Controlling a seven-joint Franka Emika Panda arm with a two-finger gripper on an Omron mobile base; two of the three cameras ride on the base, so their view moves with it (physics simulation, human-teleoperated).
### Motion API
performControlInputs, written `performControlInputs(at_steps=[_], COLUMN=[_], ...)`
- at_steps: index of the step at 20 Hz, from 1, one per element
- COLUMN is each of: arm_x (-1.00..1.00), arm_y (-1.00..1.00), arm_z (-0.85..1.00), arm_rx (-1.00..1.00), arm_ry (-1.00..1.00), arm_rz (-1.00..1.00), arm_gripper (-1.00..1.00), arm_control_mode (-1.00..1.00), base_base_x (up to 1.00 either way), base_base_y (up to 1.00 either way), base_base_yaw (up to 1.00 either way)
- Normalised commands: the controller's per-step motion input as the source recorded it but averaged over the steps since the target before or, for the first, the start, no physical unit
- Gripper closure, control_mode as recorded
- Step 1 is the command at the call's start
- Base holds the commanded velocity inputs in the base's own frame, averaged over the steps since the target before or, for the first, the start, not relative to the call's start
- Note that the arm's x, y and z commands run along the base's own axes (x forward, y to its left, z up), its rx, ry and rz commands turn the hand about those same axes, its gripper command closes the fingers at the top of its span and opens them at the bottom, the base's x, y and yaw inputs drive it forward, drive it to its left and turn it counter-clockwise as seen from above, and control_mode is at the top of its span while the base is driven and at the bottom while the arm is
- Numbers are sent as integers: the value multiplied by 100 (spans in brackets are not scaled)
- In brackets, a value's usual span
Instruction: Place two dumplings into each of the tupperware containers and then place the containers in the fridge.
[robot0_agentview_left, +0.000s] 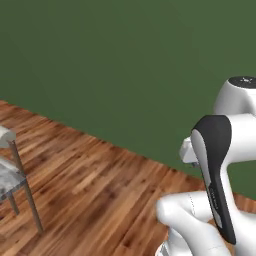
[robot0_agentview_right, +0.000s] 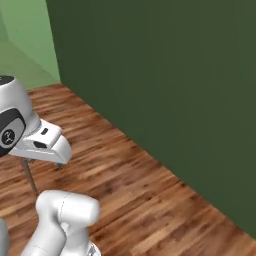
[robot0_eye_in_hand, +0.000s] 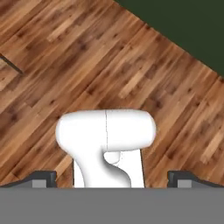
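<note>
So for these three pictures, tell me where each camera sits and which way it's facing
Left base view: behind the arm to its left, looking forward and down at the wooden floor, the dark green wall and a chair at the left edge; the arm rises at the lower right.
Right base view: behind the arm to its right, facing the same floor and wall; the arm rises at the lower left.
Hand view: on the hand, looking down at the floor, the gripper tips wide apart.
All share the floor and wall.

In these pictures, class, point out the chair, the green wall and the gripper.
chair (robot0_agentview_left: 11, 180), left base view, seat edge.
green wall (robot0_agentview_right: 165, 75), right base view, middle.
gripper (robot0_eye_in_hand: 112, 178), hand view, midway between fingertips.
</note>
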Motion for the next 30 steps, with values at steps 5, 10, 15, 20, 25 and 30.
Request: performControlInputs(at_steps=[5,10,15,20,25,30], arm_x=[0,0,0,0,0,0], arm_y=[0,0,0,0,0,0], arm_z=[0,0,0,0,0,0], arm_rx=[0,0,0,0,0,0], arm_ry=[0,0,0,0,0,0], arm_rz=[0,0,0,0,0,0], arm_gripper=[-100,-100,-100,-100,-100,-100], arm_control_mode=[100,100,100,100,100,100], base_base_x=[100,100,100,99,78,68], base_base_y=[-9,-13,-22,-38,-19,-6], base_base_yaw=[62,61,59,60,78,81])
